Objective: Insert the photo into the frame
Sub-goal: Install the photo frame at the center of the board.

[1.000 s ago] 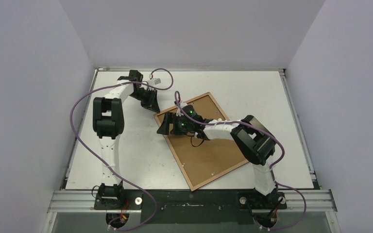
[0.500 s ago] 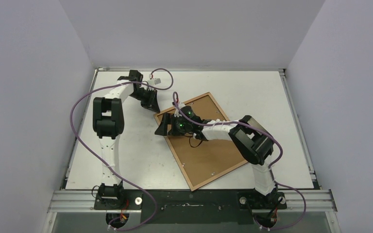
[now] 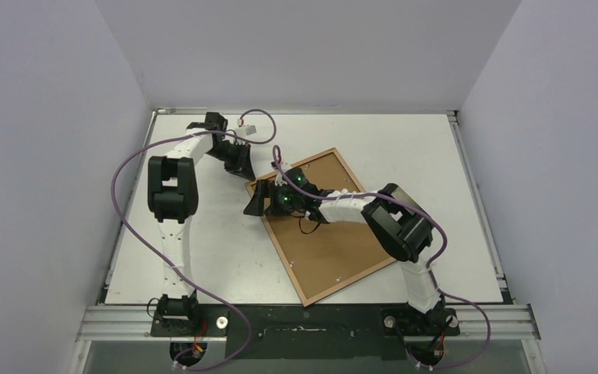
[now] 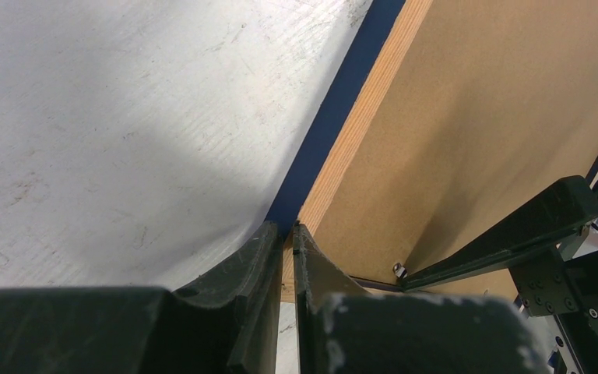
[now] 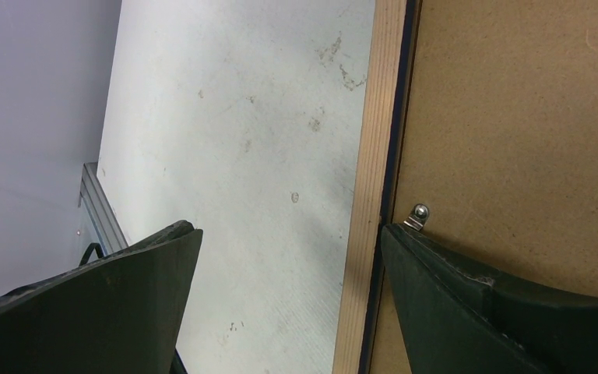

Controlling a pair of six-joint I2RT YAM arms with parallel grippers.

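Observation:
The frame point(image 3: 283, 253) lies back side up on the table, with the brown backing board point(image 3: 335, 241) in it. The photo is not in view. My left gripper point(image 3: 243, 167) is at the frame's far left corner. In the left wrist view its jaws point(image 4: 286, 234) are shut on the frame's wood and dark blue edge point(image 4: 358, 125). My right gripper point(image 3: 255, 204) is open across the frame's left edge point(image 5: 366, 156). One of its fingers point(image 5: 475, 312) rests on the backing board point(image 5: 514, 117) beside a small metal tab point(image 5: 418, 213). The other is over the bare table.
White table point(image 3: 202, 249) with a raised rail at the near edge point(image 3: 304, 319) and grey walls close on three sides. Purple cables loop over both arms point(image 3: 124, 202). A finger of the right gripper point(image 4: 514, 234) shows in the left wrist view.
My right gripper has slid a little to the left, out over the frame's left edge. The left gripper and the frame's far corner have hardly moved.

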